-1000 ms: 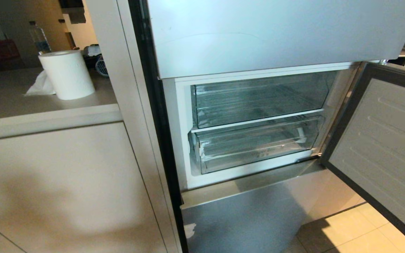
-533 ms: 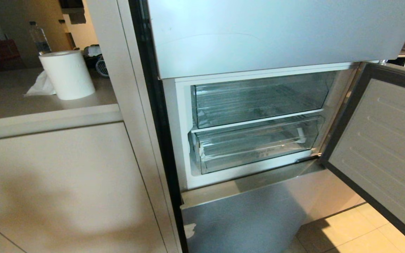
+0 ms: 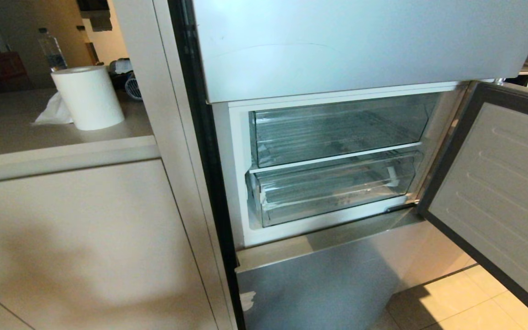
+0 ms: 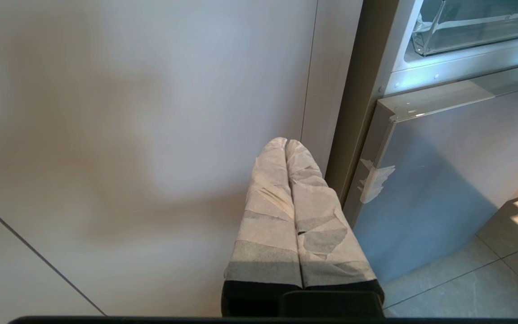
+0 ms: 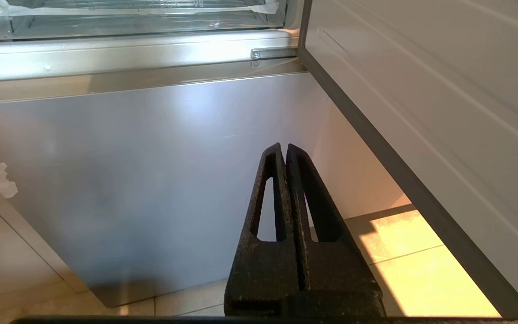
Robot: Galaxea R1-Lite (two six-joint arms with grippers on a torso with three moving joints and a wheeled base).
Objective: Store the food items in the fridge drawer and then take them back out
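Below the open fridge door (image 3: pixel 497 183), both tools, left tool (image 4: pixel 286 143) and right tool (image 5: pixel 283 148), hang pinched together and empty, while the clear drawer (image 3: pixel 332 188) sits pushed in, no food visible, so progress cannot be judged.

A home kitchen. A silver fridge (image 3: pixel 360 46) stands built in beside pale cabinets (image 3: pixel 85 238), its middle door (image 3: pixel 497 192) swung open at 3 o'clock, showing two clear drawers (image 3: pixel 337 133). At 10 o'clock a counter (image 3: pixel 16 133) carries a paper towel roll (image 3: pixel 88 97), with a water bottle (image 3: pixel 51 49) behind. Cream floor tiles (image 3: pixel 465 302) lie at 5 o'clock.
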